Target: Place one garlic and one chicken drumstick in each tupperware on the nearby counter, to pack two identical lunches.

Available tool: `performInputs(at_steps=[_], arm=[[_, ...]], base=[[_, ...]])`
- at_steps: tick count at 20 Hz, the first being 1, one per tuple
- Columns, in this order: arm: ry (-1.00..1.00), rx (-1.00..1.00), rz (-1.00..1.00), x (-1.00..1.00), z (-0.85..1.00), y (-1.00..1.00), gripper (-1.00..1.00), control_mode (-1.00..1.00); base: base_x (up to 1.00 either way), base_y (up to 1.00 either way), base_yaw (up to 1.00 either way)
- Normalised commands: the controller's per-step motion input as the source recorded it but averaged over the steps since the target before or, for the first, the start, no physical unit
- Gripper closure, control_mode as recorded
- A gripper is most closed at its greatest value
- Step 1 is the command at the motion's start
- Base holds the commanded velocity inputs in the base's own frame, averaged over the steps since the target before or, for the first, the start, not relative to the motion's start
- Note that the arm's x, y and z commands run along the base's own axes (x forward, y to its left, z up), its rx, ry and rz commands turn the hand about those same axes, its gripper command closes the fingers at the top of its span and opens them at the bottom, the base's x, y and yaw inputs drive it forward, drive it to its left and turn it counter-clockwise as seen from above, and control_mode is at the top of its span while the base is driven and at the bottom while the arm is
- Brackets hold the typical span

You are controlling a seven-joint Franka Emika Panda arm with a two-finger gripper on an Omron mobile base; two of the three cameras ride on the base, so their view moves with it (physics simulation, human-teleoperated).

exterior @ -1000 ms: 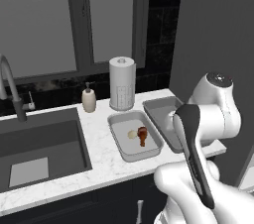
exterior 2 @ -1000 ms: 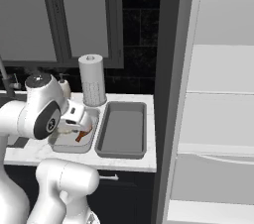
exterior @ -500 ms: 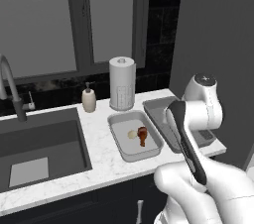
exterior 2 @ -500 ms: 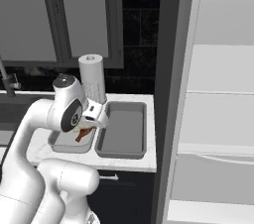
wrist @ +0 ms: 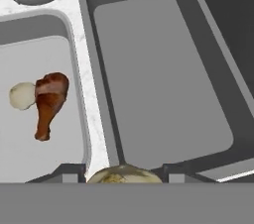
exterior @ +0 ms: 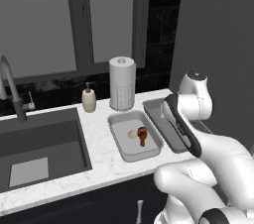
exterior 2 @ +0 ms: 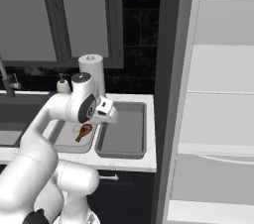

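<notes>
Two grey tupperware trays sit side by side on the white marbled counter. The left tupperware holds a pale garlic and a brown chicken drumstick. The right tupperware has nothing in it. My gripper hangs above the near end of the right tupperware, shut on a second garlic whose top shows between the fingertips.
A paper-towel roll and a soap bottle stand behind the trays. The dark sink with its faucet lies to the left. An open white fridge with shelves stands close on the right.
The arm has swung right, carrying the gripper from over the left tray to over the right one. The trays and their contents have stayed put.
</notes>
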Motion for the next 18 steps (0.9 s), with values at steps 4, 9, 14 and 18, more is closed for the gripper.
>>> performInputs(at_steps=[4,9,14,18], arm=[[0.0,0.0,0.0,0.41,-0.31,-0.05,1.0,-1.0],[0.0,0.0,0.0,0.33,-0.38,-0.13,1.0,-1.0],[0.0,0.0,0.0,0.29,-0.38,-0.11,1.0,-1.0],[0.0,0.0,0.0,0.31,-0.33,-0.04,1.0,-1.0]], base=[[0.0,0.0,0.0],[0.0,0.0,0.0],[0.0,0.0,0.0],[0.0,0.0,0.0]])
